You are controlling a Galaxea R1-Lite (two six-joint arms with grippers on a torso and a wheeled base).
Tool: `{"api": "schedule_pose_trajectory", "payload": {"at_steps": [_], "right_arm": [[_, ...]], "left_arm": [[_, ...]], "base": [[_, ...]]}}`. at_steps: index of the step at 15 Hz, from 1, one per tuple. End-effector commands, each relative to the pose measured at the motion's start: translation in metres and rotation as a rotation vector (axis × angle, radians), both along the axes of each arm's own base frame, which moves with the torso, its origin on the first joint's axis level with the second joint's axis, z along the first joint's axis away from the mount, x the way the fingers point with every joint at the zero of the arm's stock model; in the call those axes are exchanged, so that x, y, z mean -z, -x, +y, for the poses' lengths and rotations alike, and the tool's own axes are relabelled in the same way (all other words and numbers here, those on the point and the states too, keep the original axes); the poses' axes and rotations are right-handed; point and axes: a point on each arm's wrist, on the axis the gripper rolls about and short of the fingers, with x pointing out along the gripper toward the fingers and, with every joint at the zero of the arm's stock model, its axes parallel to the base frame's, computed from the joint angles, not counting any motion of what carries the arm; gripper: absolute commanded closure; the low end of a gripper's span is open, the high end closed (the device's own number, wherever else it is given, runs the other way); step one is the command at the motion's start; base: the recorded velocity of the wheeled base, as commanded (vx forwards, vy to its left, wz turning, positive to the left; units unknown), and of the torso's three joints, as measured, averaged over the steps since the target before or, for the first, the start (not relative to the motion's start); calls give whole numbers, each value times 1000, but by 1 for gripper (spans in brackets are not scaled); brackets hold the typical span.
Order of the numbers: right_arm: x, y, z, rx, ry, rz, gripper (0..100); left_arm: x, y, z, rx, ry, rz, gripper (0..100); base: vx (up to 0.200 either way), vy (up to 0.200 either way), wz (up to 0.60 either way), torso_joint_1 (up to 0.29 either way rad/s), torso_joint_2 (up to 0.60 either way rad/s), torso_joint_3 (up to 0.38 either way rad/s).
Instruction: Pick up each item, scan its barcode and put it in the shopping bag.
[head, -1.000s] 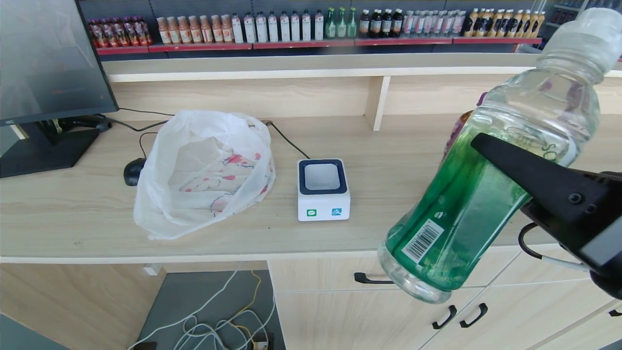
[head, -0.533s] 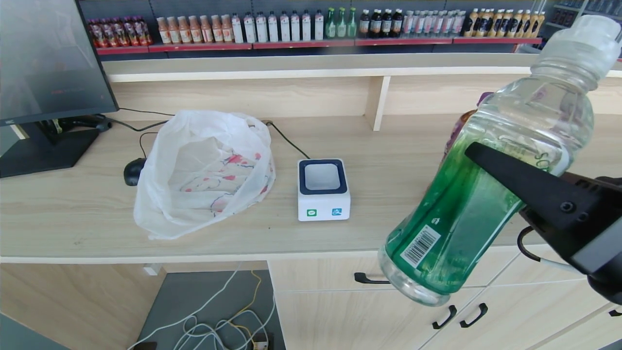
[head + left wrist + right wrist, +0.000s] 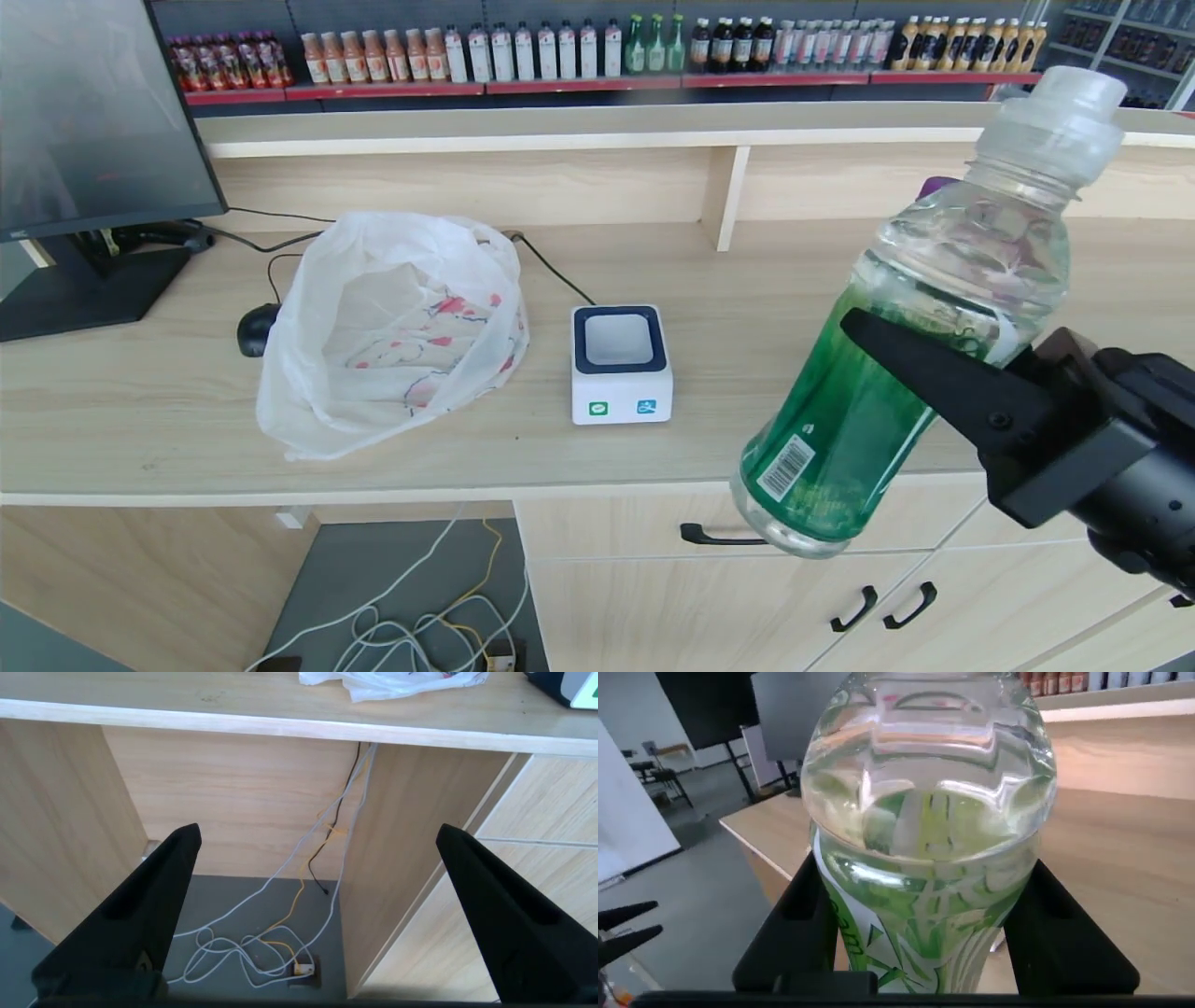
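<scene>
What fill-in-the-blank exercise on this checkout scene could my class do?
The right gripper is shut on the tilted ____.
The scanner stands on the counter to the ____ of the shopping bag.
The left gripper, in front of the counter, has its jaws ____.
Missing words: bottle; right; open.

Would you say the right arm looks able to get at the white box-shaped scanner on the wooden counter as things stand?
Probably yes: the right gripper, shut on the green-and-clear plastic bottle, hangs beside the white box-shaped scanner with bare wooden counter between.
</scene>
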Motion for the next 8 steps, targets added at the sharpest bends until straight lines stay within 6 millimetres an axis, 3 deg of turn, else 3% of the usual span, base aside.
{"api": "schedule_pose_trajectory", "payload": {"at_steps": [1, 4, 8], "right_arm": [[6, -13, 7, 65, 100, -61, 100], [-3, -27, 18, 263, 184, -149, 100], [-15, -30, 19, 436, 255, -246, 100]], "left_arm": [[0, 0, 0, -1, 0, -1, 0], [0, 0, 0, -1, 0, -1, 0], [0, 0, 0, -1, -2, -1, 0]], "base": [[0, 0, 0, 0, 0, 0], [0, 0, 0, 0, 0, 0], [0, 0, 0, 0, 0, 0]]}}
